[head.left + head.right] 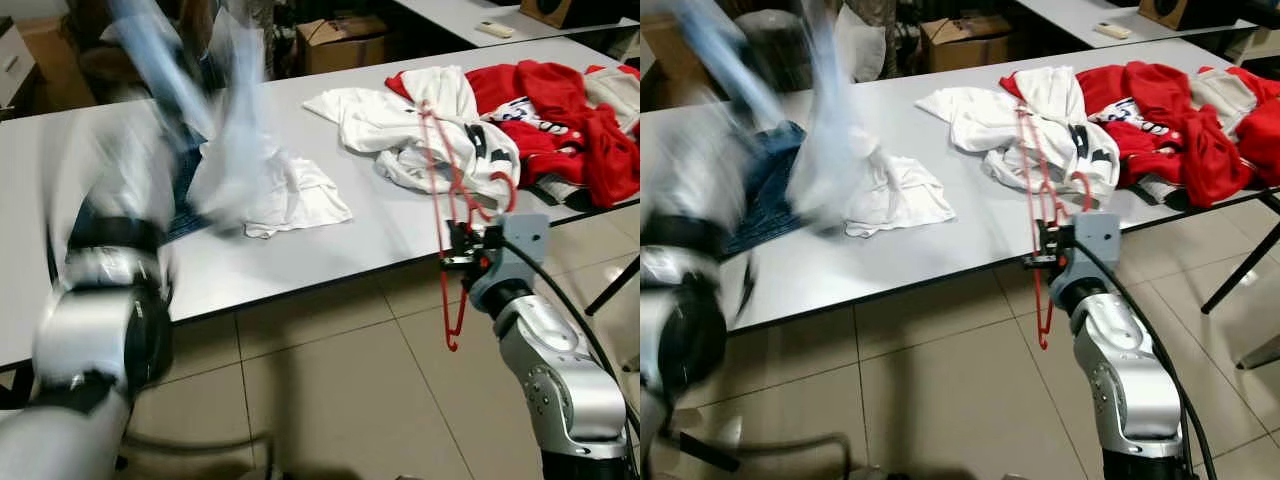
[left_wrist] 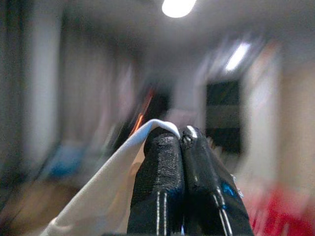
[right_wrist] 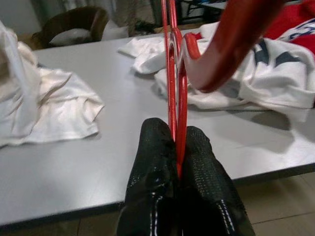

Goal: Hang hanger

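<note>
My right gripper (image 1: 462, 250) is shut on a red wire hanger (image 1: 447, 190), held upright just off the front edge of the grey table (image 1: 330, 250). The hanger's hook (image 3: 231, 44) curls close to the wrist camera. My left gripper (image 2: 181, 140) is shut on a white garment (image 1: 240, 150), lifted high above the table's left part and blurred by motion. The garment's lower end (image 1: 890, 195) still rests on the table. In the left wrist view the white cloth (image 2: 113, 187) hangs from between the black fingers (image 2: 160, 177).
White (image 1: 400, 125) and red (image 1: 560, 115) clothes are heaped on the table's right part. Blue jeans (image 1: 765, 190) lie under the lifted garment. A cardboard box (image 1: 340, 42) stands behind the table. A tiled floor (image 1: 330, 400) spreads in front.
</note>
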Controlling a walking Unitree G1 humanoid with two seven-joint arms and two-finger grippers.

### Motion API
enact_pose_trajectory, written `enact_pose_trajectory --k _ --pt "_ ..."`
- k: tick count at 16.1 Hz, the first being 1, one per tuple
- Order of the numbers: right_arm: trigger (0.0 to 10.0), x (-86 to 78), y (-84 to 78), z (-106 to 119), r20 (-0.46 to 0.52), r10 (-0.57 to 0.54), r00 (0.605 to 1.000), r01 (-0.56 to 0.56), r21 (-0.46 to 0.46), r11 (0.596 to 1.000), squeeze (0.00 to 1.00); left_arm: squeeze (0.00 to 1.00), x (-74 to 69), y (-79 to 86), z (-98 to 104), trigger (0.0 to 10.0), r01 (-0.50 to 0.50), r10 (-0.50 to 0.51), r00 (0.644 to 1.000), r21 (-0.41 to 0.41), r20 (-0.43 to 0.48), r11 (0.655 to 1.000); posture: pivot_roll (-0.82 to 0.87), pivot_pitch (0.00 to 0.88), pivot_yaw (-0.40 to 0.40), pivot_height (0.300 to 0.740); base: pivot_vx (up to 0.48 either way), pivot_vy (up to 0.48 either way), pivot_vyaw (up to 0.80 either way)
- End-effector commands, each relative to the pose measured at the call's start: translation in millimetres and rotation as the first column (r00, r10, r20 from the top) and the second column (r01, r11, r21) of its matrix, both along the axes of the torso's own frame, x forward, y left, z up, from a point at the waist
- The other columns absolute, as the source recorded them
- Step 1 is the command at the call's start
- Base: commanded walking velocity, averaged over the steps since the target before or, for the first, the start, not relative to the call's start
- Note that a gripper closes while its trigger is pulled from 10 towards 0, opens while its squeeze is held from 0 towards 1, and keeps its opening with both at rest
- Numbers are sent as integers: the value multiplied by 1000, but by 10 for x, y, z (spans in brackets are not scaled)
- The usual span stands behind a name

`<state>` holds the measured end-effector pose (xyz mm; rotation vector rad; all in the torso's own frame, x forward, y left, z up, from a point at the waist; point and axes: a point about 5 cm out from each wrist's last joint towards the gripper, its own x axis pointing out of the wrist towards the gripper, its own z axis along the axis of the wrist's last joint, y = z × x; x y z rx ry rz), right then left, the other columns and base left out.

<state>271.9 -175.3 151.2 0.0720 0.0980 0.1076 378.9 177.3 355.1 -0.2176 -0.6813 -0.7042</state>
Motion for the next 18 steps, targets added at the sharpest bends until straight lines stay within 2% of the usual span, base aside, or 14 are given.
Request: enact_pose_trajectory --k 1,2,3,5,6,7,9,11,13,14,15,16,17,18 --pt "10000 29 -44 57 31 -32 999 31 4 999 0 0 -139 28 252 0 84 -77 990 -57 122 995 -149 0 86 740 0 0 0" --pt "10000 43 -88 74 43 -65 997 64 17 998 0 0 -213 75 385 0 114 -107 979 -31 171 993 -143 0 86 740 0 0 0" --pt "10000 49 -90 59 37 -69 997 68 12 998 0 0 -146 99 243 0 51 -59 991 69 120 996 -138 0 85 740 0 0 0" --pt "10000 45 -47 23 25 -53 998 53 2 999 0 0 -8 72 -281 0 -23 34 999 255 -40 967 -138 0 85 740 0 0 0" --pt "10000 43 -32 18 24 -50 998 50 1 999 0 0 10 46 -553 0 -20 65 992 371 -110 928 -138 0 87 740 0 0 0" --pt "10000 40 -25 14 23 -46 999 46 -4 999 0 0 11 38 -675 0 -12 79 987 425 -140 905 -138 0 87 740 0 0 0" --pt "10000 18 -18 -16 13 -38 999 39 -17 999 0 0 -65 79 -1293 0 64 146 954 652 -262 756 -141 0 88 740 0 0 0" --pt "10000 13 -38 -41 0 -38 999 38 -31 999 0 0 -107 81 -1411 0 76 149 947 646 -286 759 -141 0 88 740 0 0 0" --pt "10000 20 -43 -81 -19 -35 999 34 -52 998 0 0 -165 -74 -1562 0 119 125 943 660 -310 741 -137 0 79 740 0 0 0" --pt "10000 24 -39 -92 -24 -33 999 32 -53 998 0 0 -220 -230 -1629 10000 170 74 940 642 -334 747 -137 0 79 740 0 0 0" --pt "10000 26 -37 -93 -25 -32 999 31 -53 998 0 0 -247 -295 -1656 10000 193 51 937 633 -346 750 -137 0 79 740 0 0 0" --pt "10000 22 -30 -95 -23 -29 999 28 -52 998 0 0 -353 -458 -1740 10000 292 -41 917 600 -396 745 -136 0 79 740 0 0 0" --pt "10000 15 -32 -101 -24 -32 999 31 -55 998 0 1000 -495 -631 -1845 10000 373 -110 898 606 -425 702 -137 0 82 740 0 0 0" --pt "10000 8 -37 -111 -27 -37 999 36 -56 998 0 1000 -584 -746 -1934 10000 395 -122 895 634 -429 665 -134 0 85 740 0 0 0"
